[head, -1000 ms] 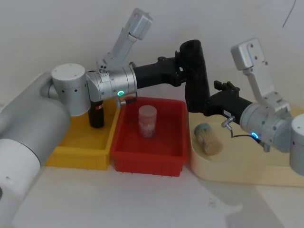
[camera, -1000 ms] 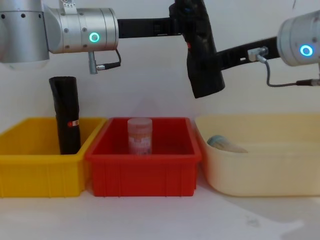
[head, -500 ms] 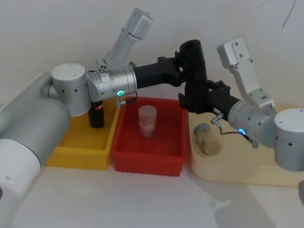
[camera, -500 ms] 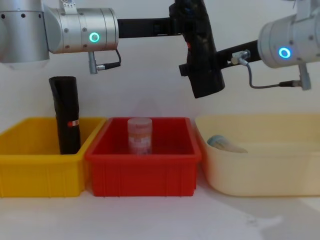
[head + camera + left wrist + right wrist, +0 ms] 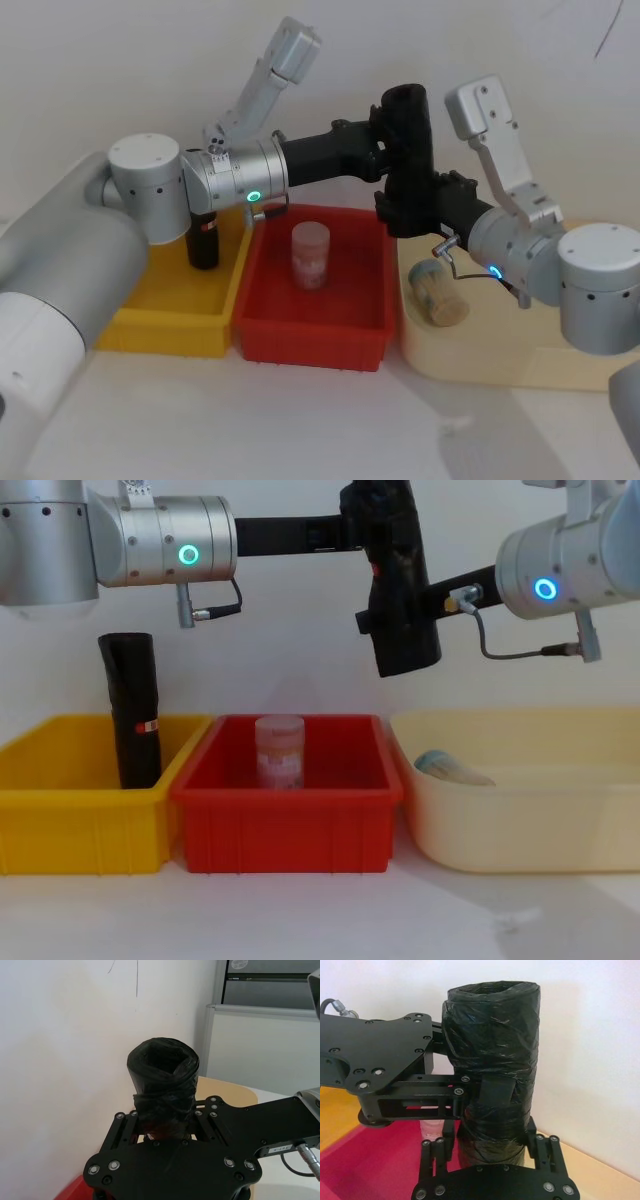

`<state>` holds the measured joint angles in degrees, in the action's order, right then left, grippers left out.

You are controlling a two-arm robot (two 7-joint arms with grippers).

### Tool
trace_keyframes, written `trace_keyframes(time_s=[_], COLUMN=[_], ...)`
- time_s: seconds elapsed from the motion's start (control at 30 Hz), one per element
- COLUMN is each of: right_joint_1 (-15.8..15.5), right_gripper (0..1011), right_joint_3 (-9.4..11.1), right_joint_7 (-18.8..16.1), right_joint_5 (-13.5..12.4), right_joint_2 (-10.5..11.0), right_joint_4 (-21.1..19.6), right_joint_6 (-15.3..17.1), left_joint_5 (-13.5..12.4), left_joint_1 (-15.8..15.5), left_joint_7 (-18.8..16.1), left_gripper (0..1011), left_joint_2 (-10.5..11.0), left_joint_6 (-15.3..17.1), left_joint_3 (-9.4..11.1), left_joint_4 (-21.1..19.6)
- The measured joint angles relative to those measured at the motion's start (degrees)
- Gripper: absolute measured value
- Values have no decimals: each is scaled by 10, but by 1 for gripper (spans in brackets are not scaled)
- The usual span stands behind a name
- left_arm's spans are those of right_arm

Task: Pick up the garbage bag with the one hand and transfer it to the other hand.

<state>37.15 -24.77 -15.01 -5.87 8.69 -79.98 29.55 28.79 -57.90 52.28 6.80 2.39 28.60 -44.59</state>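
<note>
While the green-ringed left gripper (image 5: 392, 150) pinches the thick black plastic roll (image 5: 408, 150) aloft, the blue-ringed right gripper's (image 5: 408, 208) fingers bracket its lower end; closure uncertain, release pending.

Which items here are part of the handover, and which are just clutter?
In the job:
garbage bag, held up over the bins
left claw, clamped on it
right claw, at its lower end

Lying about:
taller black roll
jar
yellow bin
red bin
cream tub
</note>
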Motion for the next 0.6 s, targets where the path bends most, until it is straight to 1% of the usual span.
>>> trace_keyframes(time_s=[0.03,0.07,0.13,0.33,0.6], right_joint_1=[0,1,2,3,4], right_gripper=[803,792,711,557,557], right_joint_3=[0,0,0,-1,-1], right_joint_7=[1,1,2,4,6], right_joint_5=[1,1,2,3,4], right_joint_2=[-1,-2,-3,-6,-8], right_joint_4=[1,2,3,6,8], right_joint_6=[0,0,0,1,1], left_joint_5=[0,0,0,0,0], left_joint_1=[0,0,0,0,0], left_joint_7=[0,0,0,0,0], left_gripper=[404,404,404,404,404], left_joint_2=[0,0,0,0,0], left_joint_6=[0,0,0,0,0], left_joint_3=[0,0,0,0,0], left_joint_4=[0,0,0,0,0])
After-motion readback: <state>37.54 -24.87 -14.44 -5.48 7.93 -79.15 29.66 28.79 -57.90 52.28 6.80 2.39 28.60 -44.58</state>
